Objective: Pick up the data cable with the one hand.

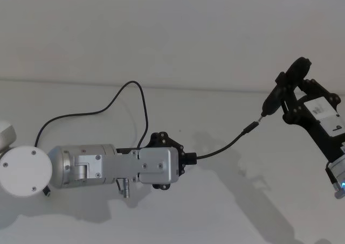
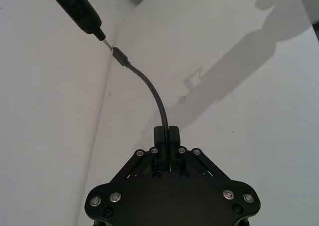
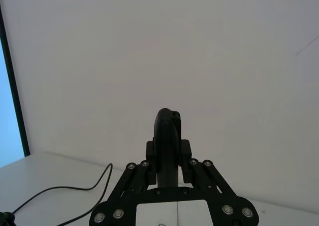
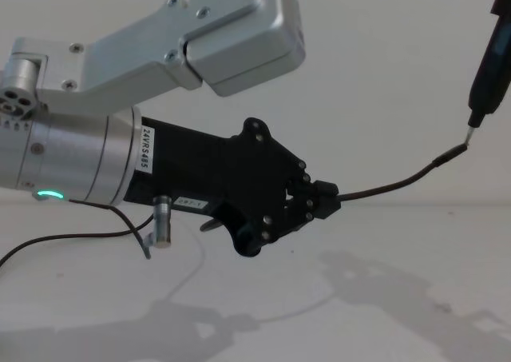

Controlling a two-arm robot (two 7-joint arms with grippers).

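The data cable (image 1: 226, 147) is already off the table at its near end; the left gripper (image 1: 190, 159) has its jaws closed on it a short way back from the plug (image 1: 251, 127), and the free length arcs up and forward on its own. That arc suggests a cord light enough to carry with no effort and springy rather than limp over a short span; over its full length it should sag and trail. In the left wrist view the cord (image 2: 158, 101) runs straight out between the two fingers (image 2: 172, 136), so the hold looks centred; the jacket looks smooth, so a light pinch could let it slide lengthwise, and a hold just behind the plug's strain relief seems the safest place.

The right gripper (image 1: 295, 101) sits high at the right, clamped on a slim black tool (image 1: 275, 98) whose pale tip (image 1: 262, 114) nearly meets the plug (whether they touch, I cannot tell). In the right wrist view the tool (image 3: 167, 136) stands between that gripper's closed fingers.

A separate thin dark wire (image 1: 91, 110) loops across the table (image 1: 242, 211) behind the left arm and seems to lead to its wrist; in the chest view a small silver cylindrical plug (image 4: 164, 218) hangs under the left gripper (image 4: 329, 198).

The table is plain white and matt, with soft shadows; a bare pale wall (image 1: 161, 28) stands behind it; a bright blue strip (image 3: 7, 111) shows at the edge of the right wrist view.
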